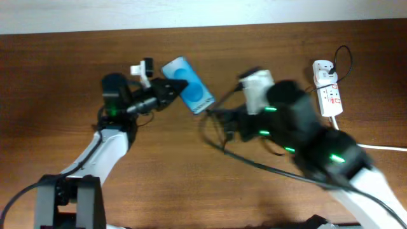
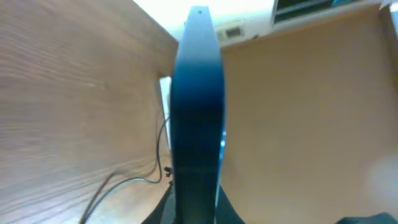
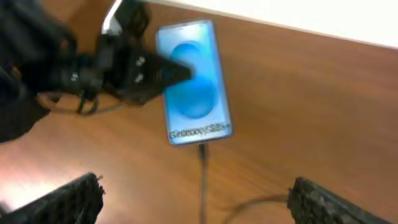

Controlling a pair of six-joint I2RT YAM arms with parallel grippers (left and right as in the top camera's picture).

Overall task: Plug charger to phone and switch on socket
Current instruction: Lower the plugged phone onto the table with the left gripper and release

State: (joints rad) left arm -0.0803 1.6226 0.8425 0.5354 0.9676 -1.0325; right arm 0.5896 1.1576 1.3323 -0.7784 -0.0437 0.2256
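The phone (image 1: 187,93) with its blue screen is held tilted above the wooden table. My left gripper (image 1: 170,90) is shut on its left edge; in the left wrist view the phone (image 2: 198,112) stands edge-on between the fingers. In the right wrist view the phone (image 3: 191,81) shows "Galaxy S25" text, and the thin black charger cable (image 3: 203,180) meets its bottom end. My right gripper (image 3: 196,199) is open and empty, just behind the cable. The cable (image 1: 222,130) trails under the right arm. The white socket strip (image 1: 328,95) lies at the far right.
A white plug (image 1: 323,71) sits in the socket's far end, and a thick white cord (image 1: 381,147) runs off to the right. The right arm covers the table's middle right. The table's far edge meets a white wall.
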